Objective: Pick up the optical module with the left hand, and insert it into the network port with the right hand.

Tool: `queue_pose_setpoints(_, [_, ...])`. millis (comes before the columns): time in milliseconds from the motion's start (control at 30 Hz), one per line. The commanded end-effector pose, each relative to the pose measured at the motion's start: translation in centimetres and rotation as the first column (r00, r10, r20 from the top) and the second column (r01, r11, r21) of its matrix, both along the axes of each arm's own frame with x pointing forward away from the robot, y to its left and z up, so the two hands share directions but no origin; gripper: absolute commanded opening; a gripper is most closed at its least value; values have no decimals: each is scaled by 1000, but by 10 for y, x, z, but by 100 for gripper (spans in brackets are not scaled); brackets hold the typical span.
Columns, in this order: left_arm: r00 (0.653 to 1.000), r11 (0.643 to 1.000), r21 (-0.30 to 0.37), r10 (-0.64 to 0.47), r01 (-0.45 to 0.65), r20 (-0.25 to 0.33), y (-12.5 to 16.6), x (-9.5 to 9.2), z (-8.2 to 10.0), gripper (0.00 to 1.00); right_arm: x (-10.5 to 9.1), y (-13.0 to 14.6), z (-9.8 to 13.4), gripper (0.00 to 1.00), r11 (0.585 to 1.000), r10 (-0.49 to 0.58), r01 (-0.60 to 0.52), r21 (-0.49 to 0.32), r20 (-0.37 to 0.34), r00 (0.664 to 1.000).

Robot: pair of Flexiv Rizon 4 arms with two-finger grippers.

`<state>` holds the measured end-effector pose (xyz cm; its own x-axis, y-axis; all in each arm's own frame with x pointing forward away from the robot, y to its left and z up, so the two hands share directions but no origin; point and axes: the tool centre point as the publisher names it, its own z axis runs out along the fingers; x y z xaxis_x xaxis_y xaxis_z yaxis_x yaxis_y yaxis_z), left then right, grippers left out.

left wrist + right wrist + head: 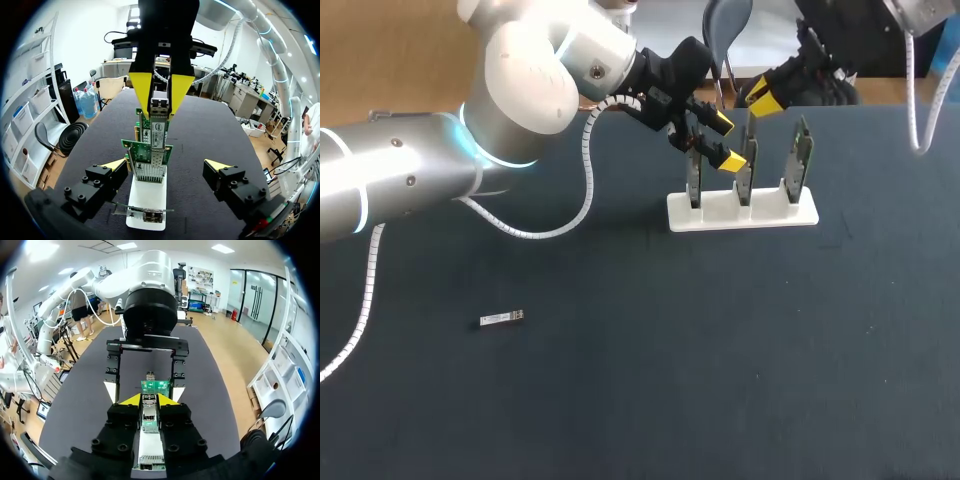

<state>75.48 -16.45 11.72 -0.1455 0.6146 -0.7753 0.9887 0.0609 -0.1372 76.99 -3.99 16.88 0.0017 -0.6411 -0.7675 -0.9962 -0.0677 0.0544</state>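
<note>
risk: tilted entry

right gripper (150,400) clamps optical module (149,416) atop a network card (151,162); left gripper (166,164) spread wide, empty, close by. off-axis push could jam it or flex the card in its stand (705,216).

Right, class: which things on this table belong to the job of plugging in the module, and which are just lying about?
In the job: optical module, held in the right gripper; left gripper, open; network cards in the white stand.
Lying about: small silver module, alone on the table, apart from the white stand.
</note>
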Motion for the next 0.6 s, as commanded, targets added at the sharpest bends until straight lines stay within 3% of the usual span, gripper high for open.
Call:
queue_pose_setpoints(33, [1000, 1000, 5, -1, 1, -3, -1, 1, 1, 100, 1, 0, -1, 0, 1000, 0, 0, -1, -5, 1000])
queue_pose_setpoints(600, [1000, 1000, 5, -1, 1, -3, -1, 1, 1, 100, 2, -2, 3, 0, 1000, -2, 2, 8, -14, 1000])
